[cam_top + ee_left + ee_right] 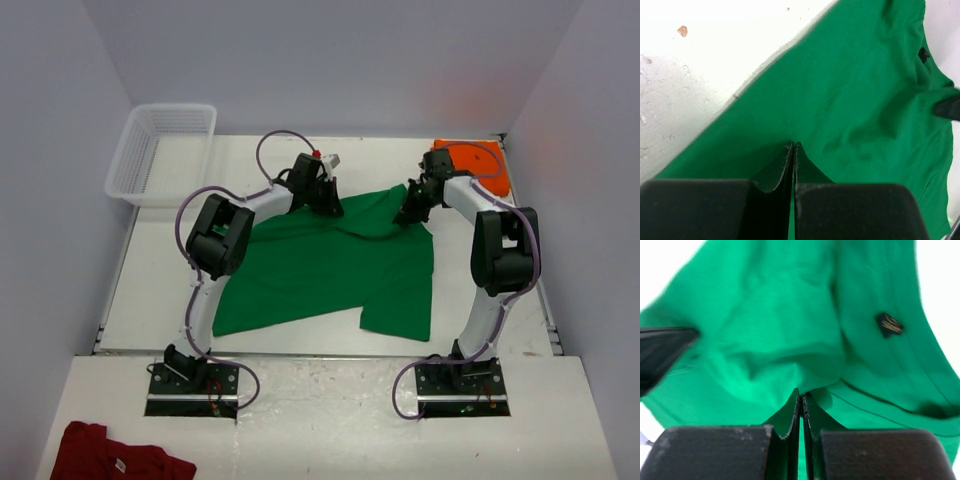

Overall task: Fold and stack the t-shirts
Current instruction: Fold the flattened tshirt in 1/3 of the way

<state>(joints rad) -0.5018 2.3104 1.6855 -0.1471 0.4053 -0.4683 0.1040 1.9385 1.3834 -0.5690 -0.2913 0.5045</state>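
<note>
The green t-shirt (330,265) lies spread and rumpled on the white table, with a fold raised at my right gripper. My left gripper (328,205) is shut, holding nothing, just over the shirt; the left wrist view shows its tips (793,146) closed over green cloth (855,90). My right gripper (408,212) is shut on a raised fold near the collar, and the right wrist view shows its tips (802,397) gripping bunched green cloth (780,330). The orange t-shirt (470,162) lies at the back right corner, behind the right arm.
A white mesh basket (160,150) stands at the back left. A dark red garment with a white tag (110,455) lies on the near ledge at the bottom left. Grey walls close in the table on three sides.
</note>
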